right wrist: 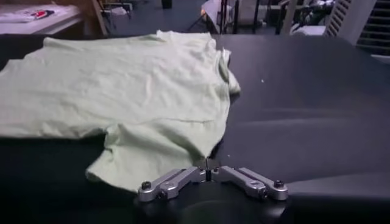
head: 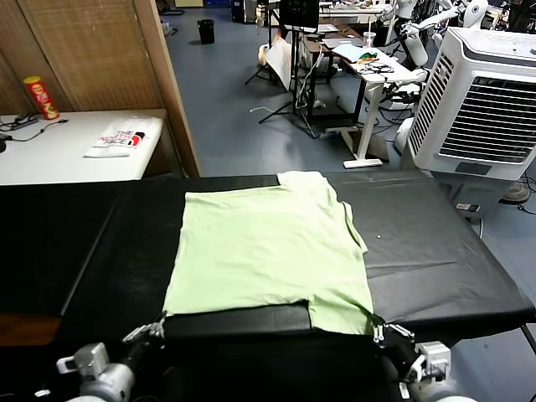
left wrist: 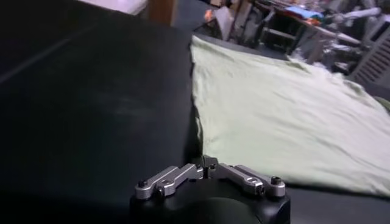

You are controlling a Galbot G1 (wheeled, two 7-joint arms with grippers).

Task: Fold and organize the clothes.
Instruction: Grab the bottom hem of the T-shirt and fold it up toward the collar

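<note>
Left pincer (head: 156,328) and right pincer (head: 378,332) together at shirt's (head: 268,247) near hem corners, black table cover (head: 435,251) bare either side

One shirt (head: 270,251), two claws (head: 159,328) (head: 382,332)

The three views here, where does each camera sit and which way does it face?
Head view: up on the robot's head, looking forward and down at the green shirt on the black table; both tools show below, left tool and right tool.
Left wrist view: on the left arm, facing the shirt's near corner past its shut tool.
Right wrist view: on the right arm, facing the shirt past its shut tool.
All share the shirt.
</note>
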